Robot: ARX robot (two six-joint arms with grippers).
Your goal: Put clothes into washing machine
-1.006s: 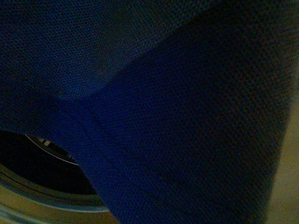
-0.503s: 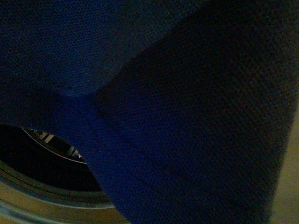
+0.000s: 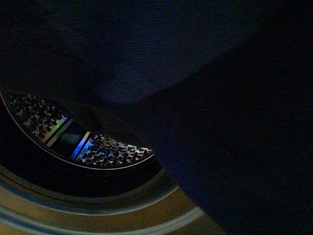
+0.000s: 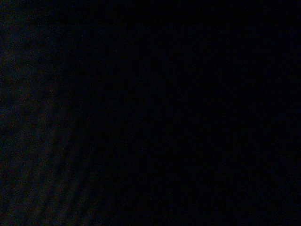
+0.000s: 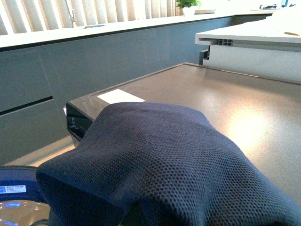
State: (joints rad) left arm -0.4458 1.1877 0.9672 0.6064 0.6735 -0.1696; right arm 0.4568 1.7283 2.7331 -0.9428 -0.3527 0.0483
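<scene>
The clothes [image 3: 205,98], dark navy knit, hang close before the front camera and fill most of that view. Below them at the lower left shows the washing machine's port, with its perforated steel drum [image 3: 105,152] and curved rim [image 3: 98,215]. In the right wrist view the clothes [image 5: 169,165] bulge over my right gripper, which is shut on them; its fingers are buried under the fabric. The washing machine's flat grey top [image 5: 221,99] lies just behind the bundle. The left wrist view is dark, so nothing of my left gripper can be told.
A white label [image 5: 120,96] lies on the machine's top. A blue curved edge [image 5: 14,181] with a small sticker shows beside the bundle. Behind stand a grey wall [image 5: 94,56] and a white counter [image 5: 254,35].
In the front view the cloth has drawn up and to the right. More of the port shows, and the perforated drum with coloured glints is now in sight. The picture has grown darker.
</scene>
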